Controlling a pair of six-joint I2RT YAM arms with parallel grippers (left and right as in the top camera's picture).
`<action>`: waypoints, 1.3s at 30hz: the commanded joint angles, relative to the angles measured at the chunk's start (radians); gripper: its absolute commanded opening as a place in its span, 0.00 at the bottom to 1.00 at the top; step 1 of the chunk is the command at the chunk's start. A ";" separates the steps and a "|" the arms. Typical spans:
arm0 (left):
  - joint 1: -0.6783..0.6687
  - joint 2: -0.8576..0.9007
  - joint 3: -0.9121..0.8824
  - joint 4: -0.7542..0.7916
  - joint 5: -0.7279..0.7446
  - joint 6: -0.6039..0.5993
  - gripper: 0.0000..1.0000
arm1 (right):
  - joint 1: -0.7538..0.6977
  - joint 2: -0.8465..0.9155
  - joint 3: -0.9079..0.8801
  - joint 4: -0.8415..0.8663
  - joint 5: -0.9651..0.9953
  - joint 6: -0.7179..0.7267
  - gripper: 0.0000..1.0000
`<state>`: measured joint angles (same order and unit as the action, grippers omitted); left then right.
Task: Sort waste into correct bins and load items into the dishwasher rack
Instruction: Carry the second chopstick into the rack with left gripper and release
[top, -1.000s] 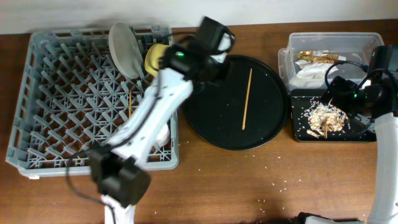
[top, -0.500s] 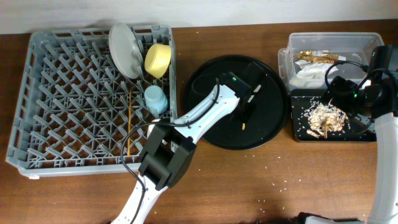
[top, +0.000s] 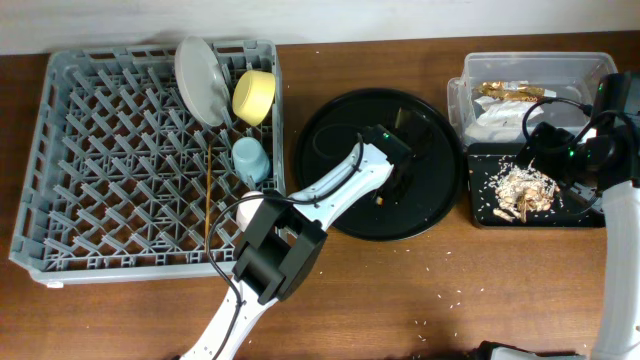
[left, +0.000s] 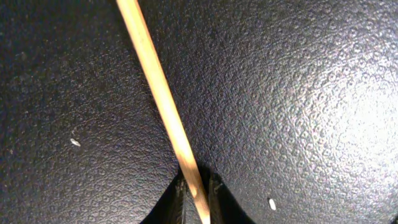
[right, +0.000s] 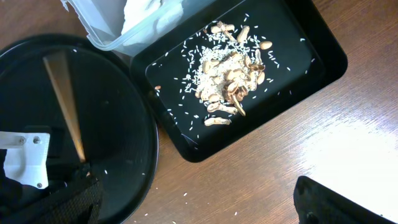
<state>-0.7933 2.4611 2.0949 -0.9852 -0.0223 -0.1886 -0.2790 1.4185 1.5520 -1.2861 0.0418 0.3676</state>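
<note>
Lowered beside the dishwasher rack (top: 60, 150), where one racked chopstick (top: 208, 190) lies among the pegs, my left gripper (left: 198, 190) now sits low over the round black tray (top: 440, 200). Its fingers are pinched onto the near end of the loose chopstick (left: 158, 87), which stretches away from me along the tray. My right gripper (top: 570, 150) hovers over the shallow black bin (top: 478, 200) of food scraps (right: 230, 81); it is wide open.

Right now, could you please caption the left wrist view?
Wooden chopstick pinched by the left gripper on the round black tray.
</note>
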 joint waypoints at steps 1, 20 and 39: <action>-0.003 0.034 0.014 0.001 0.015 -0.005 0.01 | -0.003 -0.004 0.000 -0.001 0.016 0.008 0.98; 0.283 -0.110 0.791 -0.703 -0.014 0.063 0.00 | -0.003 -0.004 0.000 -0.001 0.016 0.008 0.99; 0.538 -0.630 -0.491 -0.483 -0.237 -0.184 0.00 | -0.003 -0.004 0.000 -0.001 0.016 0.008 0.98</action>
<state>-0.2817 1.8702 1.6321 -1.4750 -0.2405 -0.3508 -0.2790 1.4185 1.5520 -1.2858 0.0418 0.3668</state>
